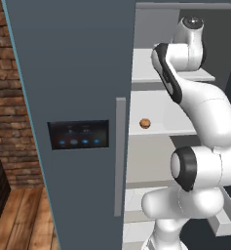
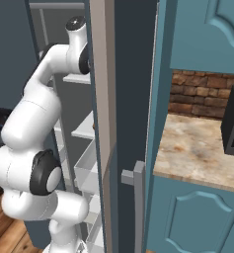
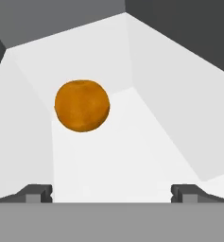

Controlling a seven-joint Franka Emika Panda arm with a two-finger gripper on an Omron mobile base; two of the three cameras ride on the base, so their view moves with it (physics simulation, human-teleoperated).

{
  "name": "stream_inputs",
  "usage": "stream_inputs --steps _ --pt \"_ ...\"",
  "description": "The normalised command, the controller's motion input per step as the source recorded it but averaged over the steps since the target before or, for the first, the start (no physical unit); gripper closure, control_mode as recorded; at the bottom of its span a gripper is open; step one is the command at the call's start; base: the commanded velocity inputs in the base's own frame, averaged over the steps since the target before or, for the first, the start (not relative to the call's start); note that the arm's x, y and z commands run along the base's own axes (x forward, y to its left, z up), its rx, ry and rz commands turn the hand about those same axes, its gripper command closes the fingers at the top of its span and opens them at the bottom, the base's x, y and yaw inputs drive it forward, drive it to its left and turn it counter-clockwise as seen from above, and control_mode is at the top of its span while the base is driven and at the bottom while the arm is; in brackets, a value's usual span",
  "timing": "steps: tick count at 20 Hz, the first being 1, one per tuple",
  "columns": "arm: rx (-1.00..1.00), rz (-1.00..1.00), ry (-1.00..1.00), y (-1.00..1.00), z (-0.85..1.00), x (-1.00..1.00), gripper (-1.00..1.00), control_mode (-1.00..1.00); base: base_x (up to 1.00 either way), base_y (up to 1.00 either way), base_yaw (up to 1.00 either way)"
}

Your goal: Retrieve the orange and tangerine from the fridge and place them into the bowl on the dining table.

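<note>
**Reached into the fridge for the first fruit**

Worked the fetching step, early in the task by the look of it, with nothing yet picked up. Had the arm (image 1: 204, 112) raised into the open fridge (image 1: 78, 73), with the hand up over the upper shelf (image 1: 146, 68).

Held the gripper (image 3: 112, 193) with its fingertips (image 3: 38, 193) wide apart and nothing between them.

Faced a round, fairly bright fruit, taken for the orange (image 3: 81, 105). Found it resting on the white shelf floor ahead of the tips, untouched, off to the left in the hand view and near where the floor meets a side wall.

Spotted the tangerine (image 1: 145, 123), duller and brownish, on the shelf below, close to that shelf's left edge and just past the edge of the closed door.

Judged the next move as follows:
- Shift sideways until the orange sat centred between the tips.
- Push forward until the tips flanked its widest part.
- Close gently, since a ball like that would likely roll off at a glancing touch.
- Lift a little and draw straight back, clear of the shelf edge and the door, before heading for the table.
</note>
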Motion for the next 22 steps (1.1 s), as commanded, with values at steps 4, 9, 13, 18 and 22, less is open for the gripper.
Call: stream_inputs --steps 4,9,13,18,22 --pt "0.0 0.0 0.0 0.0 -0.08 0.35 -1.0 -1.0 0.0 0.0 0.0" --pt "0.0 0.0 0.0 0.0 -0.11 0.33 -1.0 -1.0 0.0 0.0 0.0" --pt "0.0 0.0 0.0 0.0 -0.12 0.33 -1.0 -1.0 0.0 0.0 0.0" --pt "0.0 0.0 0.0 0.0 -0.09 0.34 -1.0 -1.0 0.0 0.0 0.0" --pt "0.0 0.0 0.0 0.0 -0.06 0.35 -1.0 -1.0 0.0 0.0 0.0"
